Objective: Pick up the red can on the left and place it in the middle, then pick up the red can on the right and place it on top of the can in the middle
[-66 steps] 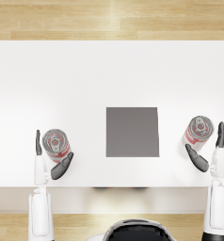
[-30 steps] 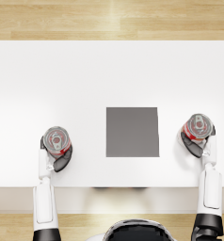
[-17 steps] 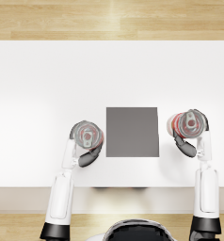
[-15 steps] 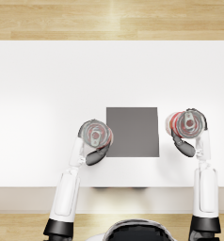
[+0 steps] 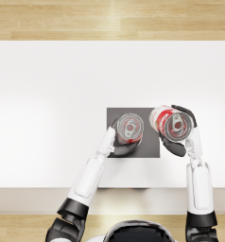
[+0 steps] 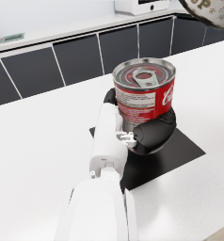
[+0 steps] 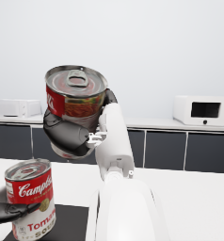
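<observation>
Change: both cans have travelled inward since the earlier head pictures; the left one, then at the mat's left edge, is now over the mat, and the right one has come from off the mat's right side to its right edge.
Left can [image 5: 130, 128]: upright over the middle of the dark mat [image 5: 150, 150], label reading partly visible in the right wrist view.
Left hand [image 5: 120, 147]: wrapped round the left can's lower body, fingers curled under its side.
Right can [image 5: 171, 123]: gripped by the right hand [image 5: 178, 142], tilted in the head view, at the mat's right edge.
Head view: shows both cans side by side but not their heights.
Right wrist view: shows the right can [image 7: 76, 99] held well above the left can [image 7: 31, 200], clear of the white table [image 7: 194, 207].
Left wrist view: shows the left can [image 6: 145, 96] and left hand [image 6: 151, 134] low over the mat [image 6: 180, 150]; whether its base touches the mat cannot be told.
Backdrop: dark cabinets [image 7: 180, 153] and a white microwave [image 7: 201, 110] behind.
</observation>
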`<state>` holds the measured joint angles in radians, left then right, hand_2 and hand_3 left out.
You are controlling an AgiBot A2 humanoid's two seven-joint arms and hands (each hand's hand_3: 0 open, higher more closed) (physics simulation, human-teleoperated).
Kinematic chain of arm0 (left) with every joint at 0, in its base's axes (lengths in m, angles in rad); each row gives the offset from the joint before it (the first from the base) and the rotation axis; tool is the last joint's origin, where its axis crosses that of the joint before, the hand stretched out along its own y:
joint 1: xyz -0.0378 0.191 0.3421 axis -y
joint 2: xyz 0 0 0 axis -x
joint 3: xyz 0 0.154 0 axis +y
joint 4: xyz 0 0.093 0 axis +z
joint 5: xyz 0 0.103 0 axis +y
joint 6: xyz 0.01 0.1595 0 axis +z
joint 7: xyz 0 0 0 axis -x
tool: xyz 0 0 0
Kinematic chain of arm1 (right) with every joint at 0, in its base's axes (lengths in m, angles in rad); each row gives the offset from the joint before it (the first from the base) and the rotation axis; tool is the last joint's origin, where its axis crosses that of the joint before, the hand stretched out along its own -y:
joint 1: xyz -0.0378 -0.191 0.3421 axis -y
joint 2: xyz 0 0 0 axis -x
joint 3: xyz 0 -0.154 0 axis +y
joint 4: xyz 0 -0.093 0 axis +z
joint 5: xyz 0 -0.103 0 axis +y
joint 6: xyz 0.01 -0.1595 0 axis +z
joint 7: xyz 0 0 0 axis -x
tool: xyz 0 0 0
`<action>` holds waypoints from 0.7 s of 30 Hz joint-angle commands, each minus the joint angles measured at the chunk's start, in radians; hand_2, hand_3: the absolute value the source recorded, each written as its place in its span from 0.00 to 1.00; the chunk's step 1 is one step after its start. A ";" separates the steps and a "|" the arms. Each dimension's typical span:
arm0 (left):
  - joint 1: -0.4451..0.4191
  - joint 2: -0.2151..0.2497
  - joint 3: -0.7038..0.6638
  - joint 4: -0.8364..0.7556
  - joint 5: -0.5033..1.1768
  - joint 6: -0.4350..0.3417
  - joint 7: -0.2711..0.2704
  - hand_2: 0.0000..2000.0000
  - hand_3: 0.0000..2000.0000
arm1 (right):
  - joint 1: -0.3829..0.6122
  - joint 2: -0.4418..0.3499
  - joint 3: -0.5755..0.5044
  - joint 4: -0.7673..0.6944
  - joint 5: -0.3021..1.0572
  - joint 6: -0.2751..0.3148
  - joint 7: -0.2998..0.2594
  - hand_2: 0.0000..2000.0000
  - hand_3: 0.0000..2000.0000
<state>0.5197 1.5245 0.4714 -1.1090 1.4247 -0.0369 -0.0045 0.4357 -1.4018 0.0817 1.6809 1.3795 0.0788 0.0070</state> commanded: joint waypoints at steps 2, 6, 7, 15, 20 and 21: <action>0.039 0.026 0.018 0.106 0.000 0.000 0.001 1.00 0.76 | 0.056 -0.019 0.041 0.010 0.000 0.003 0.000 1.00 0.76; 0.040 0.036 0.009 0.137 0.000 0.001 0.001 0.32 0.60 | 0.064 -0.030 0.075 0.010 0.000 0.001 0.000 1.00 0.76; 0.029 0.032 0.005 0.132 0.000 0.010 0.003 0.00 0.43 | 0.071 -0.034 0.080 0.006 0.000 0.001 0.000 1.00 0.76; -0.130 -0.037 -0.002 -0.140 -0.001 0.031 0.004 0.00 0.00 | 0.119 -0.072 0.166 -0.034 0.000 0.009 -0.001 1.00 0.76; -0.354 -0.167 -0.125 -0.540 -0.001 0.036 0.004 0.00 0.00 | 0.138 -0.091 0.179 -0.065 0.000 0.046 -0.241 1.00 0.76; -0.395 -0.182 -0.183 -0.592 -0.001 0.036 0.004 0.00 0.00 | 0.146 -0.096 0.183 -0.083 0.000 0.047 -0.271 1.00 0.76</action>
<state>0.2132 1.3934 0.3771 -1.5362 1.4242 -0.0006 0.0000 0.5489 -1.4862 0.2590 1.6181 1.3796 0.1250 -0.2860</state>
